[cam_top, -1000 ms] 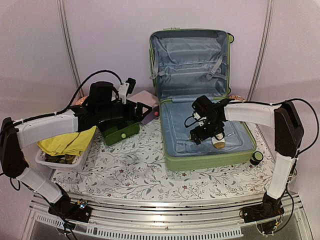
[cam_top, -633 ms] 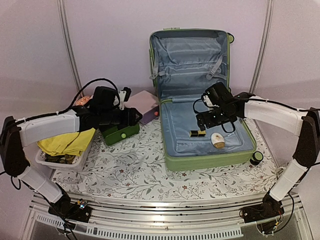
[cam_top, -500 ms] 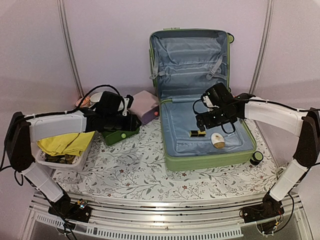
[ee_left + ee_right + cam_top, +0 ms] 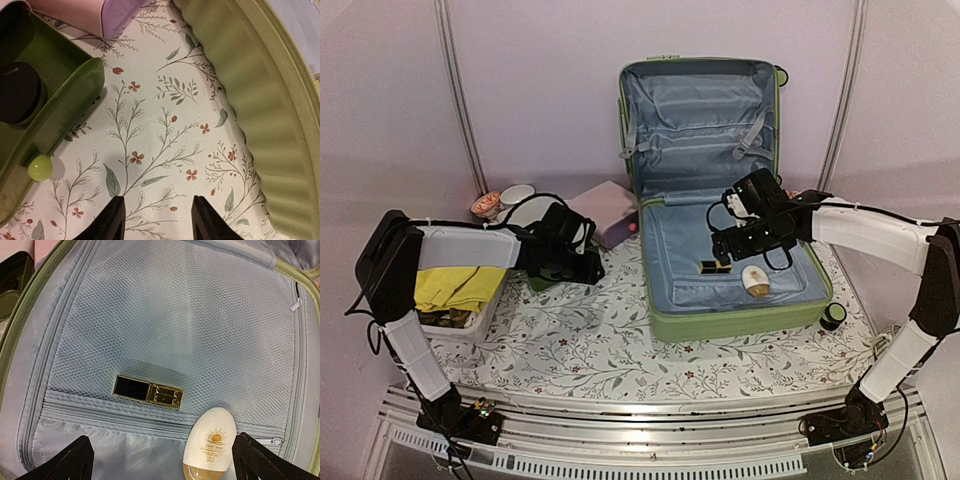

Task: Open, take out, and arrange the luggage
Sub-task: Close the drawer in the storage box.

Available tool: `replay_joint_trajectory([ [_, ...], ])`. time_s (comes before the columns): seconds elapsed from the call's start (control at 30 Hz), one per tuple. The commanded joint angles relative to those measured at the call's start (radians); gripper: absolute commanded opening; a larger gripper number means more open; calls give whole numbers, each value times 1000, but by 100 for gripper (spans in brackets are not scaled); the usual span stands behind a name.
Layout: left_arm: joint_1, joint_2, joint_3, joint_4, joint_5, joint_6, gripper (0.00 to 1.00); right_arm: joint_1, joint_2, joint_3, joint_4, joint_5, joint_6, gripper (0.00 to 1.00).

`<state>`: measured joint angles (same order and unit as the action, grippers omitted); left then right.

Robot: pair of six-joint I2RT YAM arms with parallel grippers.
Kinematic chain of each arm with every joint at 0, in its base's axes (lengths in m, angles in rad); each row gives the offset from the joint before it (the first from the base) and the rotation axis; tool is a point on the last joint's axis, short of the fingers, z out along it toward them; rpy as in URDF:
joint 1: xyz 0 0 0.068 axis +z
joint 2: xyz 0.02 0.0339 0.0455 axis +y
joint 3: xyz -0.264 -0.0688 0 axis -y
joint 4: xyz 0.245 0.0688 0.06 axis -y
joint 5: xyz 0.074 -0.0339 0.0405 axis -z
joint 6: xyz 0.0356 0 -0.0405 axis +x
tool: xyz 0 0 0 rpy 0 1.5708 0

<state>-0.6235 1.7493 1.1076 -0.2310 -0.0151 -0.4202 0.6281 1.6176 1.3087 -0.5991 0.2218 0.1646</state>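
Both empty: left gripper (image 4: 157,202) narrower than before but open, right gripper (image 4: 163,442) wide open over luggage (image 4: 740,322).

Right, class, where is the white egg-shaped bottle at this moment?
In the top view, the white egg-shaped bottle lies inside the luggage, on its flat half at table right, just right of the gold-and-black case.

Luggage (image 4: 740,322) light-green, lining (image 4: 695,110) grey-blue; tablecloth (image 4: 590,350) white, floral sprigs; drawer (image 4: 65,100) green; bottle (image 4: 212,437) white.

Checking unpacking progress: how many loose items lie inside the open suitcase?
2. A black-and-gold case lies in the lower half of the luggage; a white egg-shaped bottle lies just beside it. More could be hidden from view.
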Motion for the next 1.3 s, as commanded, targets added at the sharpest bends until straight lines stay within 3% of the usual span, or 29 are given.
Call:
replay_joint_trajectory([
  [0.0, 2, 40, 31, -29, -29, 2, 47, 1, -22, -8, 25, -16, 0, 99],
  [0.07, 3, 59, 41, -38, -47, 2, 38, 2, -21, -5, 27, -16, -2, 99],
  [0.2, 13, 105, 77, -75, -79, 4, 0, 1, -21, -5, 24, -13, -5, 99],
  [0.7, 74, 226, 219, -160, -323, 80, 0, 1, -52, -40, 24, -7, 1, 99],
  [1.27, 244, 383, 436, -153, -403, 200, 0, 1, -70, -46, 13, 7, 0, 99],
])
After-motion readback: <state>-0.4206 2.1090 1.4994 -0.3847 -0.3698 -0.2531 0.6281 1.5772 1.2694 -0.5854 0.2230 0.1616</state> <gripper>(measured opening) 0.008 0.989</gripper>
